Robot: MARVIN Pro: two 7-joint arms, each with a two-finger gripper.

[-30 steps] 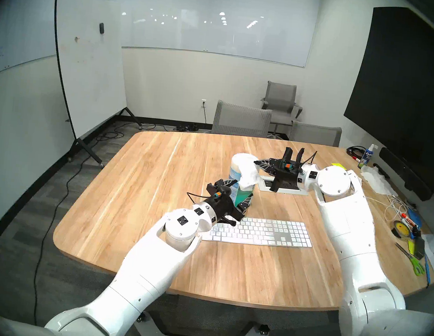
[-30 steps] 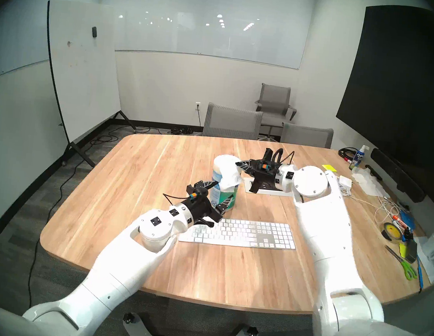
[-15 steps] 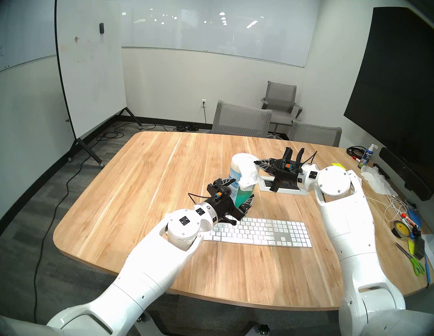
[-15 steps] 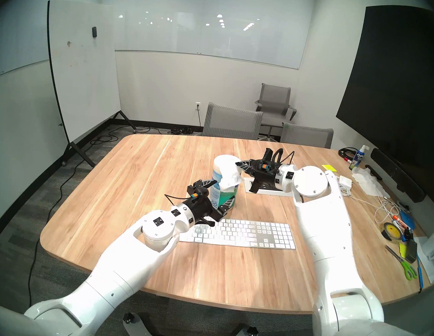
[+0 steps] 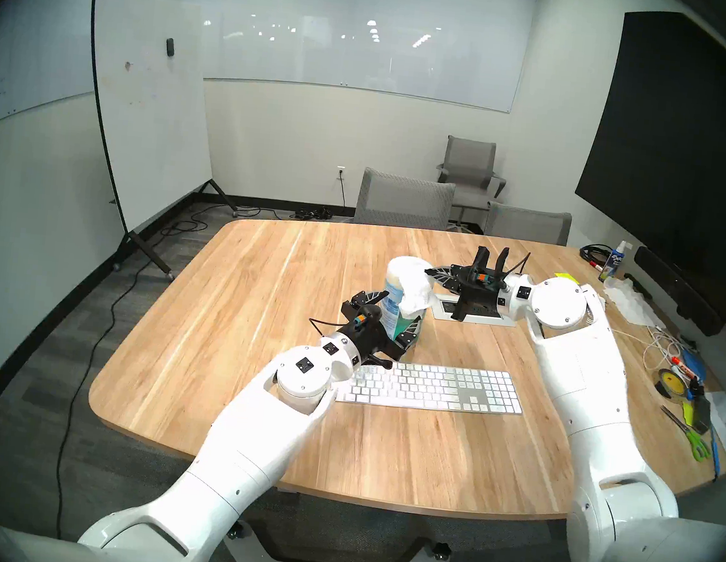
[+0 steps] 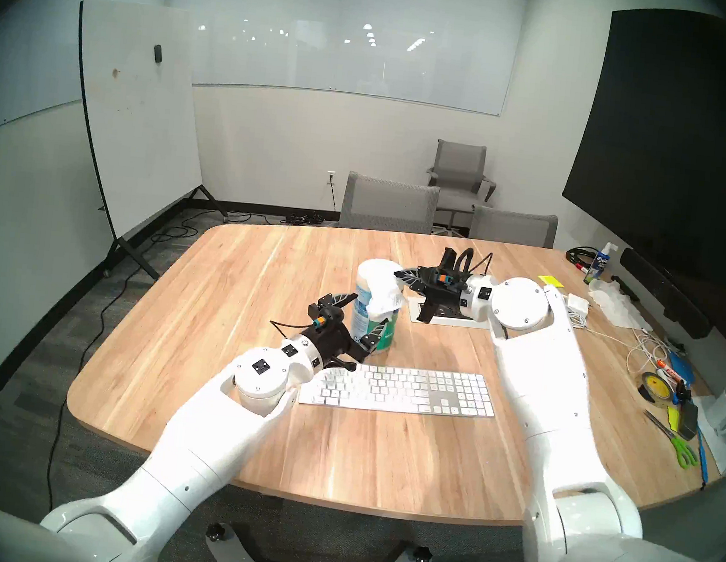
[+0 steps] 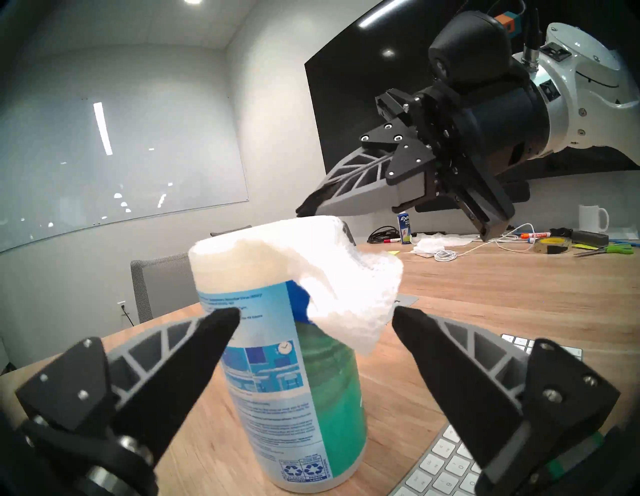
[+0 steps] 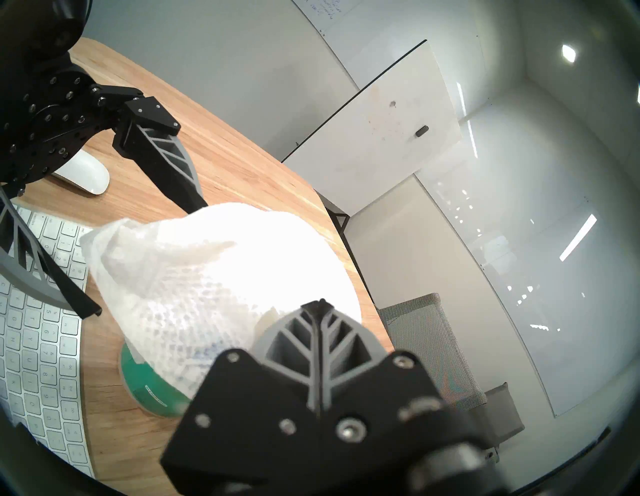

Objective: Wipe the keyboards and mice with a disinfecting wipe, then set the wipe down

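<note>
From my head, my left gripper (image 5: 386, 318) brackets the canister (image 5: 399, 295), jaws spread, likely to steady it while my right gripper (image 5: 427, 272), pinched shut on the wipe (image 5: 417, 294), pulls. The keyboard (image 5: 430, 387) lies nearer. My left wrist shows clutter (image 7: 554, 239) far right. My right wrist shows the mouse (image 8: 85, 175) above the keyboard, behind my left gripper.
</note>
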